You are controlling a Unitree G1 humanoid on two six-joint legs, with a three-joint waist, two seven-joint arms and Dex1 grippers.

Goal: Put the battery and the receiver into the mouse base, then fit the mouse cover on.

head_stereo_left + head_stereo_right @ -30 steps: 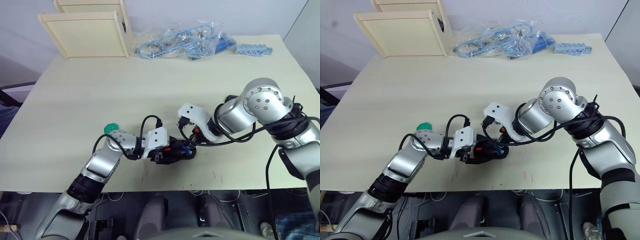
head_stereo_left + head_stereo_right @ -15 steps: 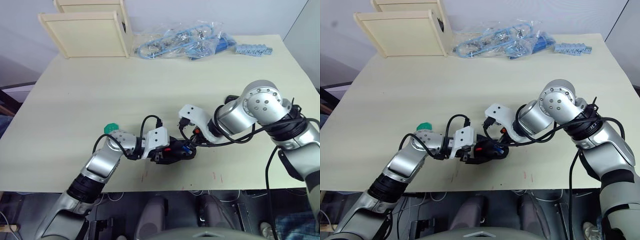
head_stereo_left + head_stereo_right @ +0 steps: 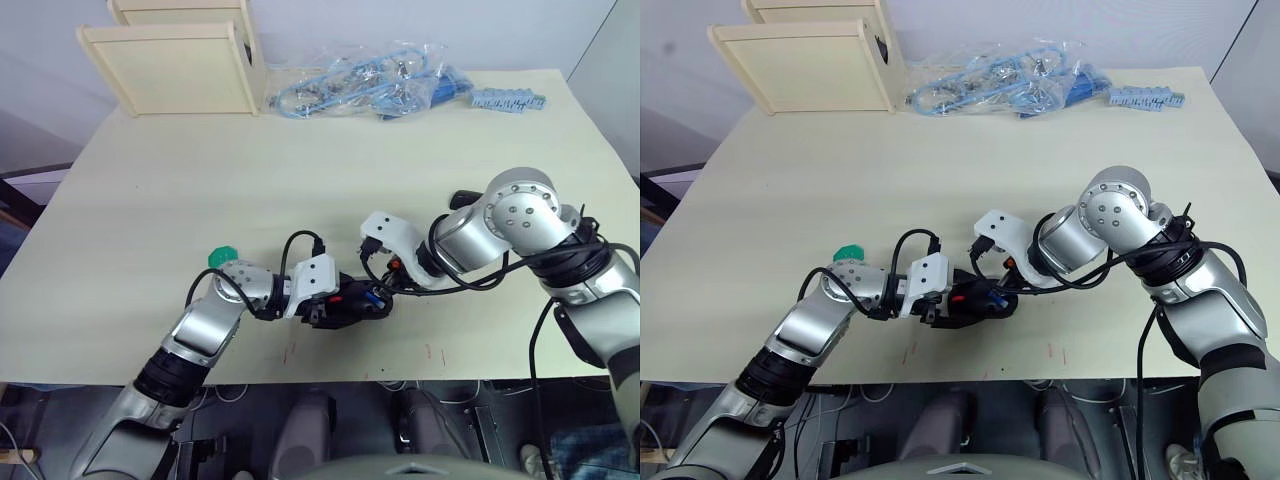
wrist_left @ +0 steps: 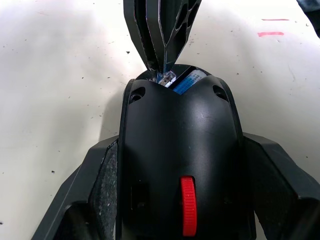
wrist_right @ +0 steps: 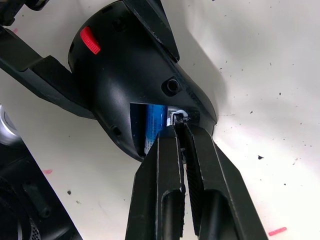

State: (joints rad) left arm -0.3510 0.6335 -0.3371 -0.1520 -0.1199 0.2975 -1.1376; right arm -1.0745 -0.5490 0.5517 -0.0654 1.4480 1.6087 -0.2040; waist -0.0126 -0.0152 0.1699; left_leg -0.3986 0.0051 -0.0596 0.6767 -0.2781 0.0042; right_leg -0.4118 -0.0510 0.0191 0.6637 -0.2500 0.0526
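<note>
Mouse base [image 4: 180,165] sat near table [image 3: 150,200] front edge, clamped by left gripper [image 4: 177,200] | battery [image 5: 154,125] lay inside | right gripper [image 5: 179,131] pinched together at rear opening on small silvery part

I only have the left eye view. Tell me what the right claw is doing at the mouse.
Observer: In its wrist view, the right claw is pinched shut on a small silvery receiver at the open rear slot of the mouse.
Operator: Report the battery.
Observer: The blue battery lies inside that slot, right beside the receiver.
Operator: Check the left claw's hold.
Observer: In its wrist view, the left claw has one finger against each side of the mouse.
</note>
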